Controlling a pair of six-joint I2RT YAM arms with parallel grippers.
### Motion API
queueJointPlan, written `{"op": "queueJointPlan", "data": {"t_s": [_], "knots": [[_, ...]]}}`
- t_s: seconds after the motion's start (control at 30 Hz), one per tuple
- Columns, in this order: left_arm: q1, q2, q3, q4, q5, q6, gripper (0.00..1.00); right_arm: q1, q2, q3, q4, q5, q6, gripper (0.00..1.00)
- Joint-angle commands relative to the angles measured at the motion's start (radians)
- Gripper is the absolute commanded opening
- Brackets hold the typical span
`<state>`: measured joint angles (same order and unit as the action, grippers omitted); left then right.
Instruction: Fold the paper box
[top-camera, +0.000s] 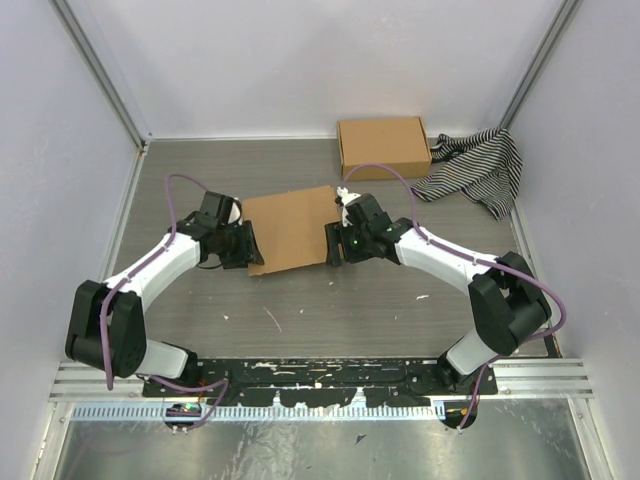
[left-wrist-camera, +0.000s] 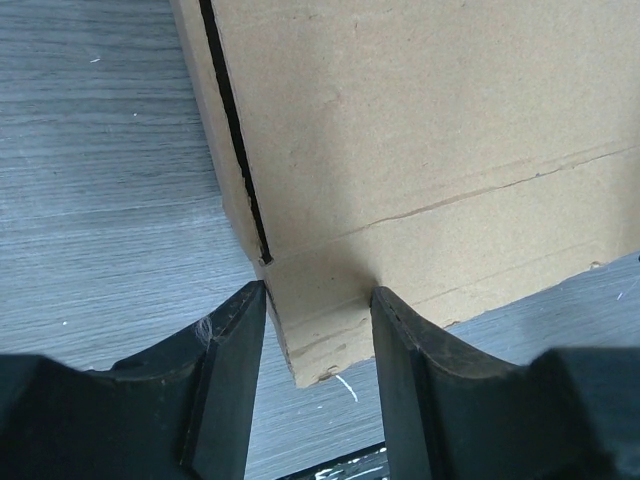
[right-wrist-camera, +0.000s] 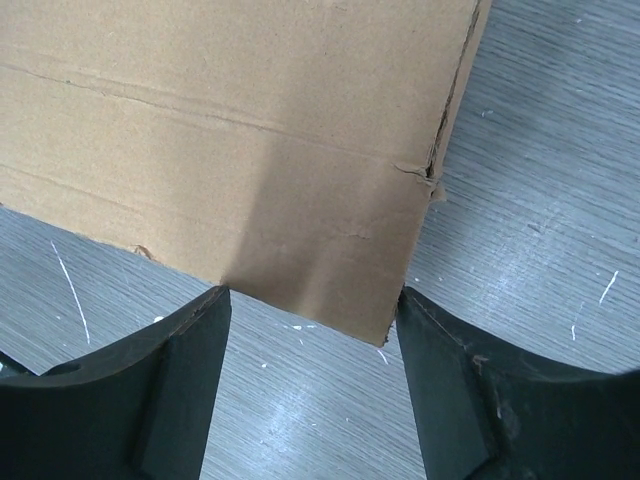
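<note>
The paper box (top-camera: 290, 228) is a partly folded brown cardboard box lying mid-table between my two arms. My left gripper (top-camera: 250, 246) is at the box's near left corner. In the left wrist view its open jaws (left-wrist-camera: 318, 297) straddle that corner of the cardboard (left-wrist-camera: 420, 130), which shows a slot and crease lines. My right gripper (top-camera: 334, 245) is at the near right corner. In the right wrist view it (right-wrist-camera: 312, 298) stands open, its fingertips on either side of the creased cardboard corner (right-wrist-camera: 230, 130). Neither gripper is clamped on the box.
A fully formed brown cardboard box (top-camera: 384, 146) stands at the back, right of centre. A black-and-white striped cloth (top-camera: 475, 170) lies bunched in the back right corner. White walls and metal rails enclose the grey table (top-camera: 330, 310).
</note>
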<state>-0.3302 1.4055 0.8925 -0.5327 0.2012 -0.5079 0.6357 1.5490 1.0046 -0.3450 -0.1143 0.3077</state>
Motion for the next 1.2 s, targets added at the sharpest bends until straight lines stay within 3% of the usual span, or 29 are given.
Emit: {"op": "queueJointPlan", "data": {"t_s": [0.0, 0.6, 0.8, 1.03, 1.1, 1.17], "knots": [[-0.004, 0.021, 0.028, 0.0, 0.021, 0.013, 0.52, 0.006, -0.008, 0.033, 0.062, -0.017, -0.01, 0.71], [-0.005, 0.051, 0.022, 0.009, -0.031, 0.03, 0.51, 0.006, 0.063, -0.077, 0.223, 0.032, -0.005, 0.69], [-0.004, 0.076, -0.008, 0.036, -0.097, 0.03, 0.44, 0.007, 0.107, -0.128, 0.304, 0.097, 0.015, 0.68], [-0.004, -0.141, -0.004, -0.019, -0.158, -0.014, 0.41, 0.049, -0.044, -0.162, 0.222, 0.148, 0.034, 0.67], [-0.004, -0.211, 0.044, -0.027, -0.174, -0.031, 0.4, 0.065, -0.082, -0.159, 0.19, 0.151, 0.048, 0.59], [-0.005, -0.222, 0.116, -0.045, -0.168, -0.043, 0.39, 0.074, -0.092, -0.147, 0.158, 0.146, 0.07, 0.33]]}}
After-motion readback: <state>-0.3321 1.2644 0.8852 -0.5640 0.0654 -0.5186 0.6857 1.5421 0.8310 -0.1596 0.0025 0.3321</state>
